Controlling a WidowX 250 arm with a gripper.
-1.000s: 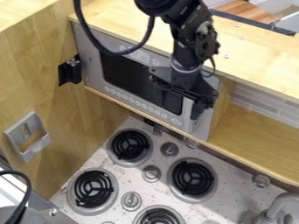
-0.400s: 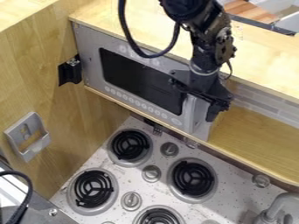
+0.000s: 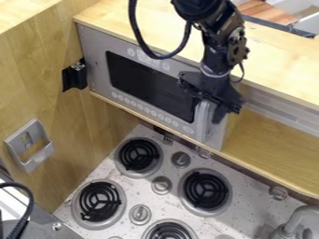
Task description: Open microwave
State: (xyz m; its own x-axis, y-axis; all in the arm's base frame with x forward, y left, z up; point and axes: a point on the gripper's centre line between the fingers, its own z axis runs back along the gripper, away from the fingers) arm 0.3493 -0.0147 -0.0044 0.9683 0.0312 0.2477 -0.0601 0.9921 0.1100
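One gripper (image 3: 219, 111) hangs in the camera view at the right end of the microwave (image 3: 94, 59), just beside its upright handle (image 3: 202, 122); whether it is spread or closed, I cannot tell. The microwave sits on a wooden shelf (image 3: 265, 151) above the stove (image 3: 161, 200), its door shut.

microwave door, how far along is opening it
Done: the arm has the pincer at the handle, toward the right end of the microwave door in the view. In hand: getting hold of that handle, it seems; whether it is gripped, I can't tell. Left: the opening itself, as the door looks shut, its front lying along the wooden cabinet with no gap that I can see.
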